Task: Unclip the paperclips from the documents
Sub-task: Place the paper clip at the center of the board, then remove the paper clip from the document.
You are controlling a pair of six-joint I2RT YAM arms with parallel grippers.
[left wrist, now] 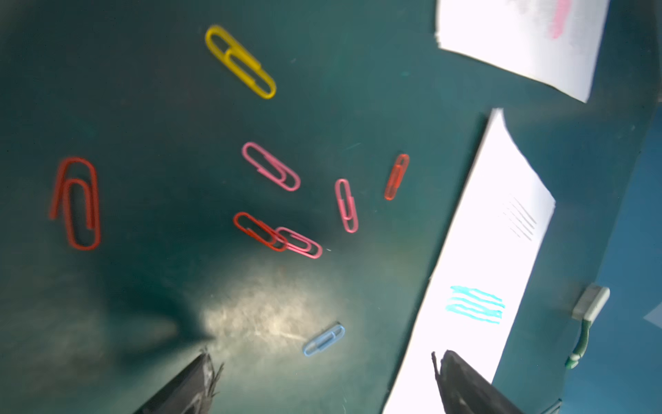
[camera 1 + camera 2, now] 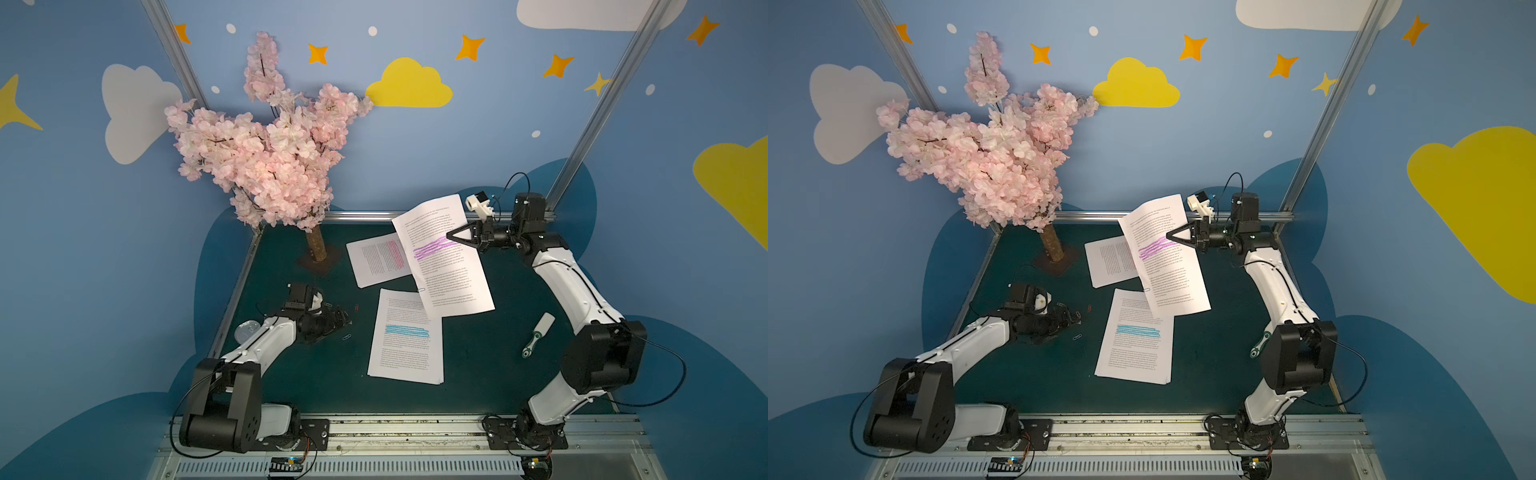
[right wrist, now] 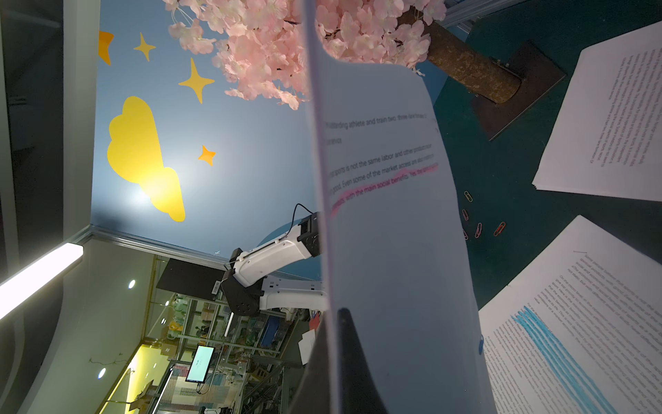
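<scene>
Dark teal mat (image 2: 316,374) all over. On it, a yellow paperclip (image 1: 240,61), red paperclips (image 1: 76,203), pink paperclips (image 1: 270,166) and a pale blue paperclip (image 1: 324,340). White documents (image 2: 405,357), black print, with a purple band (image 2: 436,248), pink band (image 2: 395,254) and blue band (image 2: 407,331). Pink blossom tree (image 2: 266,153), brown trunk (image 2: 316,247). Blue wall (image 2: 457,158), yellow and white clouds, orange stars.

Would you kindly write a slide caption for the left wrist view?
Open left gripper above loose paperclips on the green mat, beside the blue-highlighted document.
</scene>
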